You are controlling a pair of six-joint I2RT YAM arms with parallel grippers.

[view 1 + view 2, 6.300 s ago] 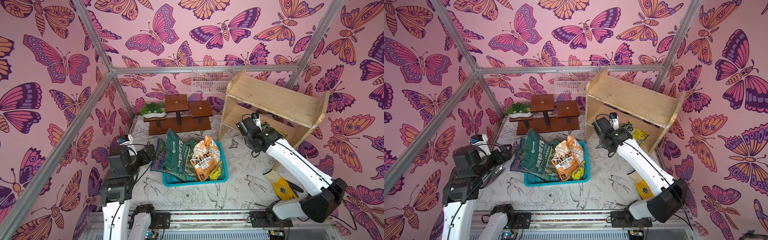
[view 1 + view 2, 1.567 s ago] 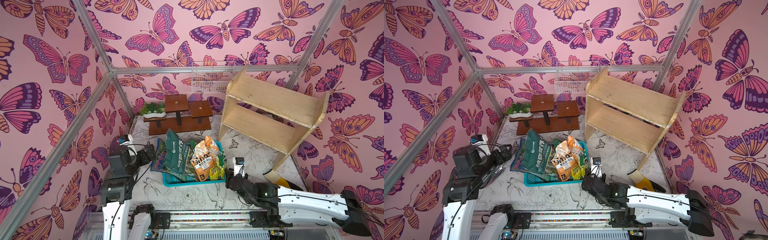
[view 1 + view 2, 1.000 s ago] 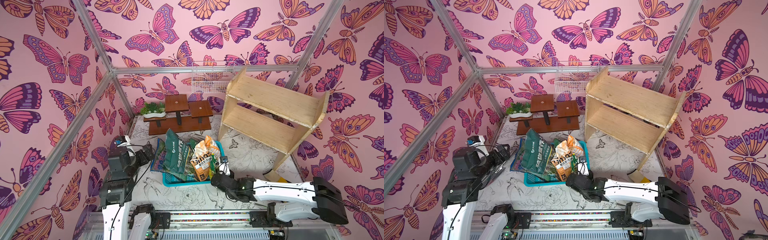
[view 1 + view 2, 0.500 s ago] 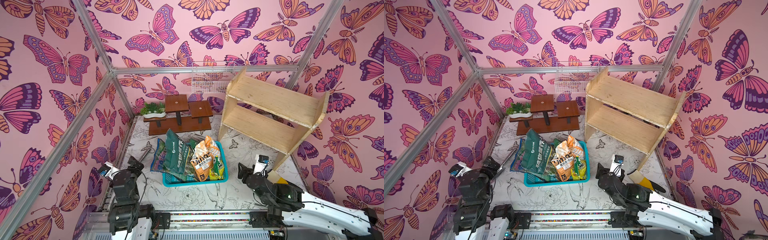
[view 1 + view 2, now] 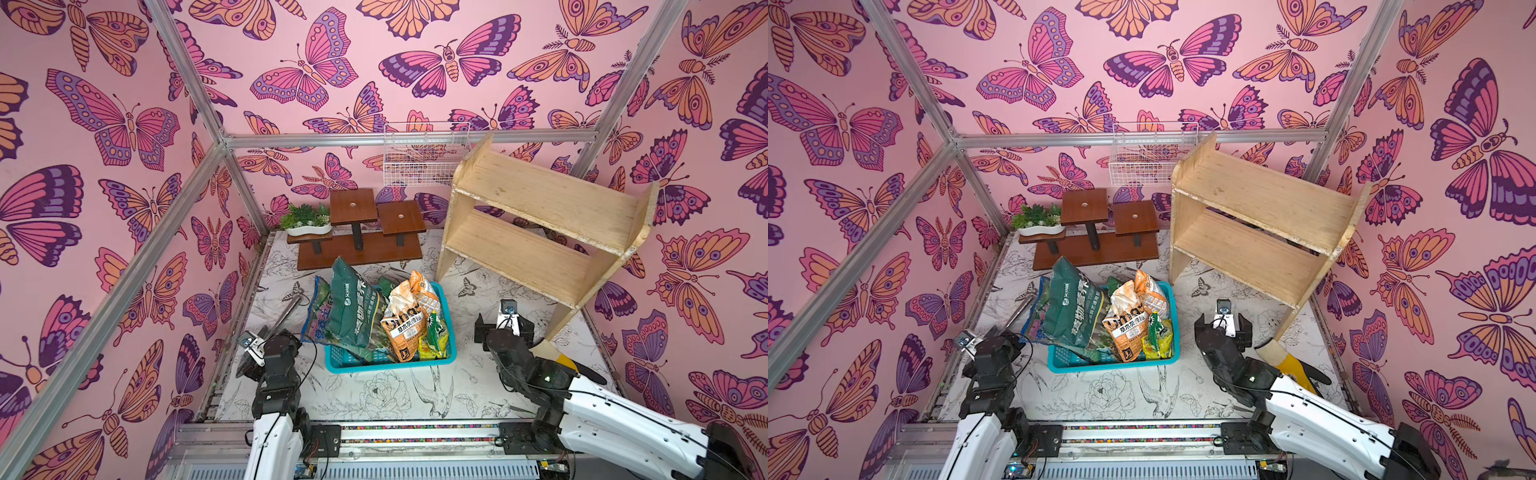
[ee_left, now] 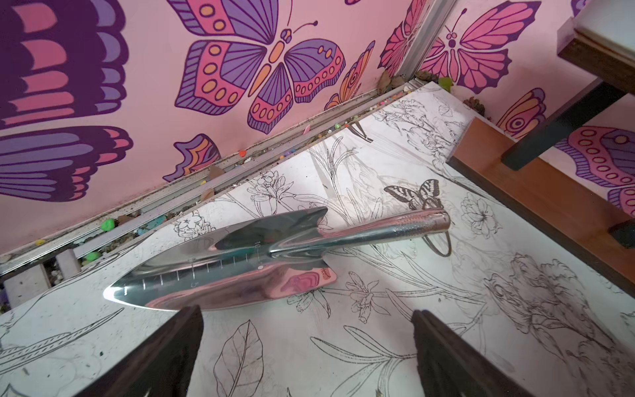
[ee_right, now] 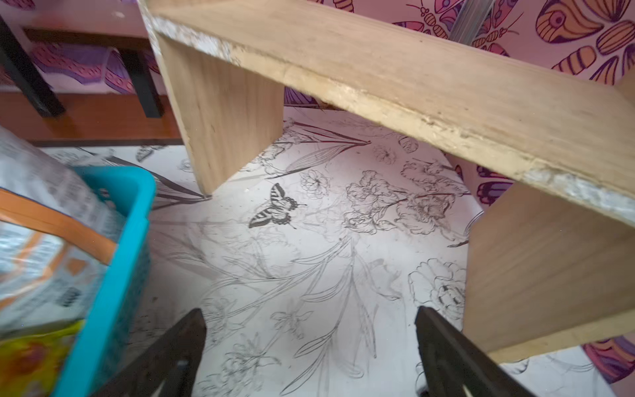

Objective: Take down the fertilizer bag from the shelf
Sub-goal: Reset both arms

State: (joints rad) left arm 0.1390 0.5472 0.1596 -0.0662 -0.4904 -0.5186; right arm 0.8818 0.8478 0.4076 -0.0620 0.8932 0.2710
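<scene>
The pale plywood shelf (image 5: 540, 208) stands at the back right, and both of its tiers are bare. A small yellow-and-green fertilizer bag (image 5: 434, 338) rests in the front right corner of the teal basket (image 5: 390, 365), against an orange bag (image 5: 405, 328). My right gripper (image 5: 503, 326) hovers low between the basket and the shelf. It is open and empty, and faces the shelf's legs in the right wrist view (image 7: 309, 330). My left gripper (image 6: 307, 333) is open over the mat at the front left, and a steel trowel (image 6: 275, 251) lies just beyond its fingers.
A large green bag (image 5: 349, 307) leans over the basket's left side. A dark brown stepped stand (image 5: 361, 245) with a small planter (image 5: 305, 220) sits at the back, and a white wire basket (image 5: 424, 153) hangs on the wall. A yellow glove (image 5: 1291, 365) lies under my right arm.
A second ago my right gripper was shut at the basket's right edge. It has opened and drawn back to the right, empty. My left arm has dropped from a raised pose to low at the front left.
</scene>
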